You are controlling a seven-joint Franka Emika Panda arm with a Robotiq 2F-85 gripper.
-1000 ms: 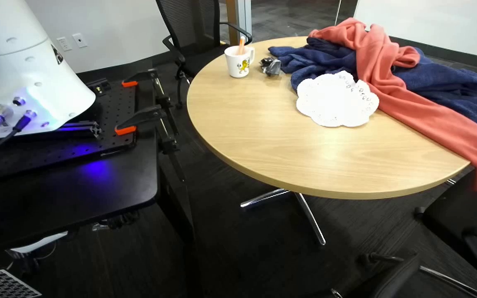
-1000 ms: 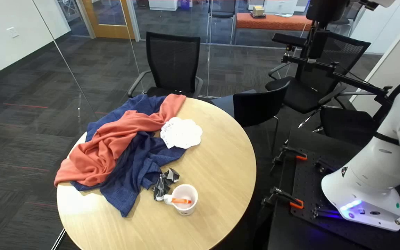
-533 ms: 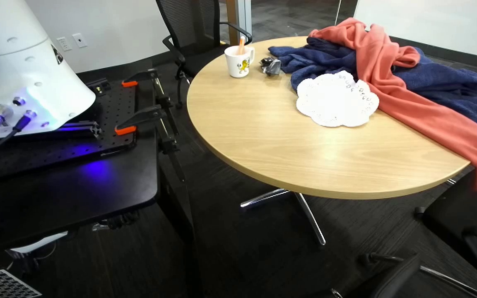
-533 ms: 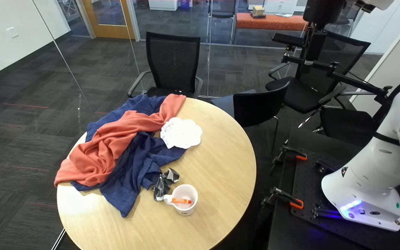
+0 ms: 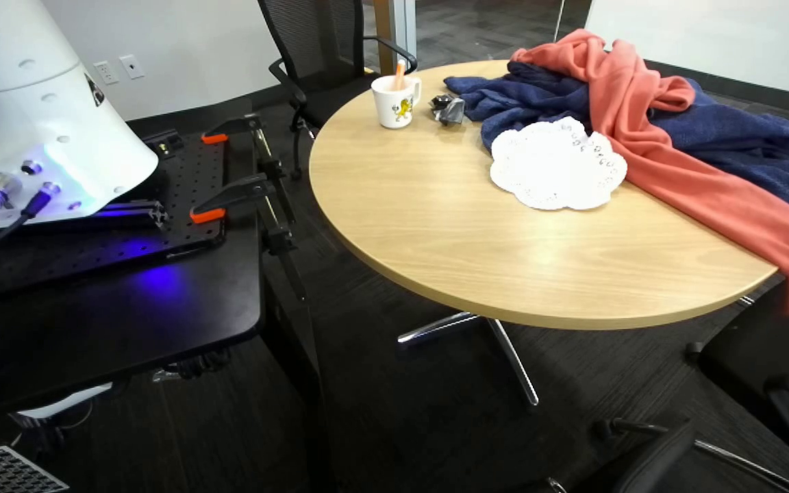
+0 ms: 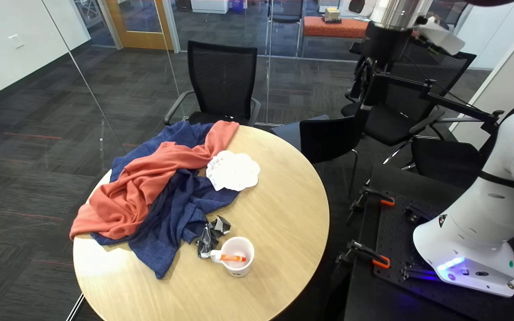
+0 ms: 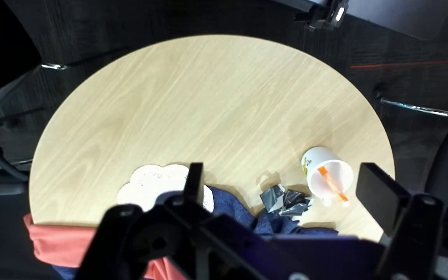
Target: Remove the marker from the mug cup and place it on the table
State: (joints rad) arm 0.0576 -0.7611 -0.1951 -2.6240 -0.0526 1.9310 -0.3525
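The orange marker (image 5: 400,77) leans in the white mug cup (image 5: 389,109), its end above the rim. In an exterior view the marker (image 6: 233,257) lies across the opening of the mug (image 6: 242,246), near the handle. The mug stands upright on the round tan table (image 5: 394,198). In the wrist view the marker (image 7: 332,184) and mug (image 7: 317,156) show near the right finger, well below it. My gripper (image 7: 282,179) is open with nothing between its fingers. In an exterior view the gripper (image 6: 365,91) hangs in the air, apart from the table (image 6: 292,214).
Crumpled black plastic (image 6: 212,236) lies beside the mug handle. A white scalloped doily (image 6: 233,171), a navy cloth (image 6: 159,249) and a coral cloth (image 6: 127,191) lie on the table. Black chairs (image 6: 223,84) stand around it. The arm's base stands on a black desk (image 5: 127,294).
In an exterior view my gripper has moved left and down, toward the table, and the wrist has tilted. The mug, marker and other things on the table have not moved.
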